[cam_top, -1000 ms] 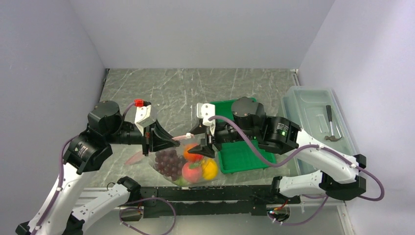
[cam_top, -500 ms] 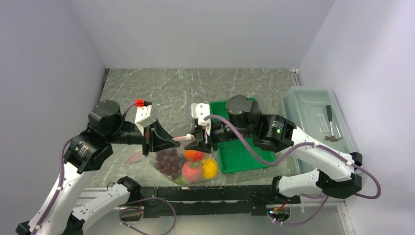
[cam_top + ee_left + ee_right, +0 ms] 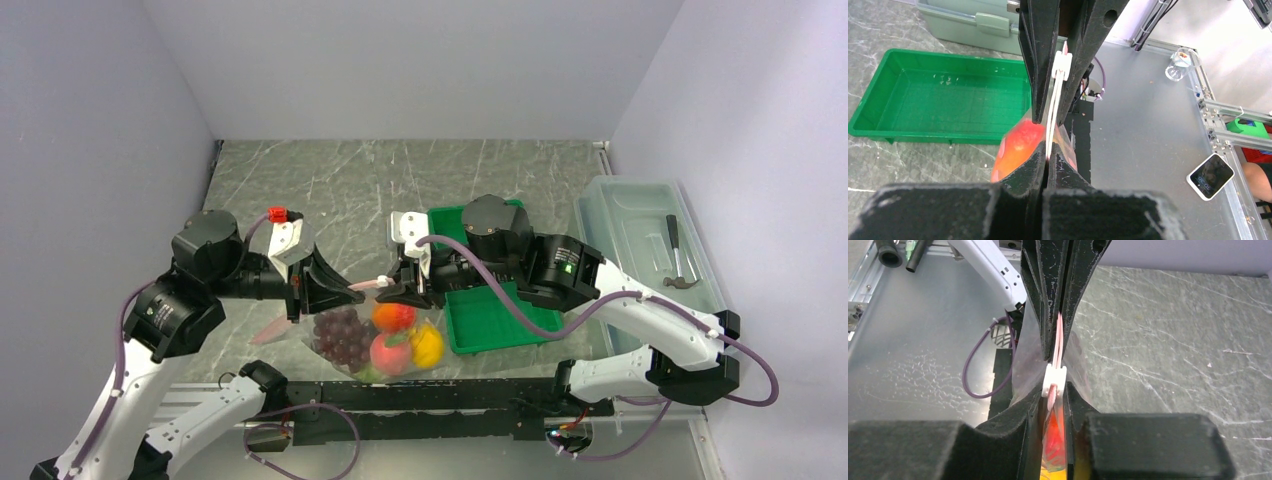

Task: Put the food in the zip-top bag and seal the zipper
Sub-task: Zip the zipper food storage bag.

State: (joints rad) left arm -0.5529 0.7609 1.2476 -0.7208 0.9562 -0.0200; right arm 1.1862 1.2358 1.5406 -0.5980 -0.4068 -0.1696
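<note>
- The bag (image 3: 378, 335) hangs at lower centre of the overhead view, with the food (image 3: 392, 345) inside.
- The zipper (image 3: 368, 285) runs left to right between the grippers.
- The left gripper (image 3: 352, 291) has its fingers pressed together on the strip.
- The right gripper (image 3: 405, 291), just to its right, pinches the white slider (image 3: 1054, 382).
- The right arm likely drags the slider along that line while the left anchors. I cannot tell which stretch is already sealed.

No legible text, labels, brands or numbers on anything in view.
</note>
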